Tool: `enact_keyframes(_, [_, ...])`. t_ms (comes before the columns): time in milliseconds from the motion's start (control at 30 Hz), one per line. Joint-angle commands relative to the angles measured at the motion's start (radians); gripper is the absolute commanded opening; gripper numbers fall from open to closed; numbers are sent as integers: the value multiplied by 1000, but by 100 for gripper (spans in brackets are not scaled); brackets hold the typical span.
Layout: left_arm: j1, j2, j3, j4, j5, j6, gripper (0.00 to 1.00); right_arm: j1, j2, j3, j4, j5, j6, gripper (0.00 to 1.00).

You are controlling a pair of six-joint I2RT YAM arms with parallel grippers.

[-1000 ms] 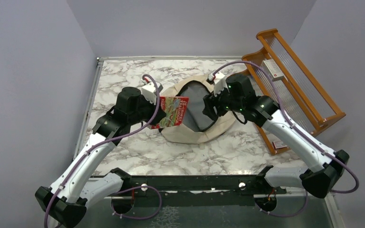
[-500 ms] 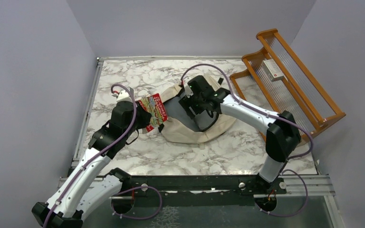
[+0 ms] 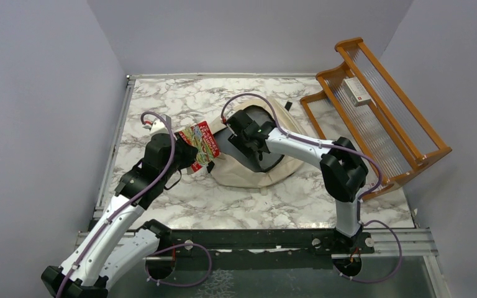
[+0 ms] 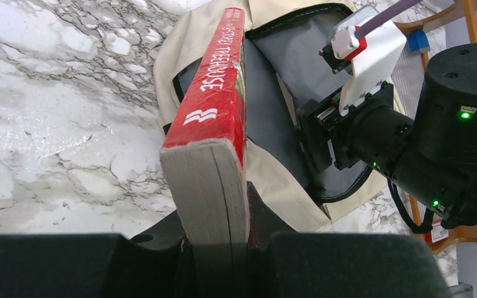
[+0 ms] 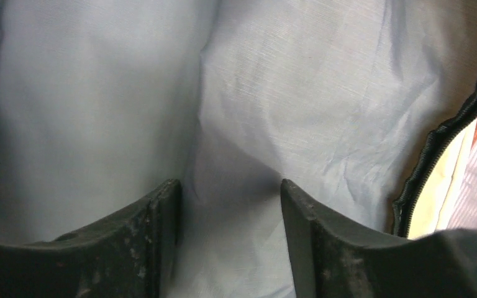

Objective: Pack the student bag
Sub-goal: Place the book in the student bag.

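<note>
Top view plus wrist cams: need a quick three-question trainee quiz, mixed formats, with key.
1. True or false: the left gripper is shut on a book.
2. Where is the right gripper? A) clamped on the book; B) inside the open backpack, jaws apart, facing its grey lining; C) folded back at its own base.
3. Fill in: the book's spine is mostly ___ in colour.

Key: 1 true; 2 B; 3 red.
</note>
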Motion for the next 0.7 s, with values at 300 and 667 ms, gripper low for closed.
enact_keyframes(300, [0, 20, -28, 163, 75, -66, 0, 5, -14, 44, 90, 98, 10, 21])
enact_keyframes(667, [0, 88, -29, 273, 138, -195, 0, -25, -54, 128, 78, 90, 60, 1])
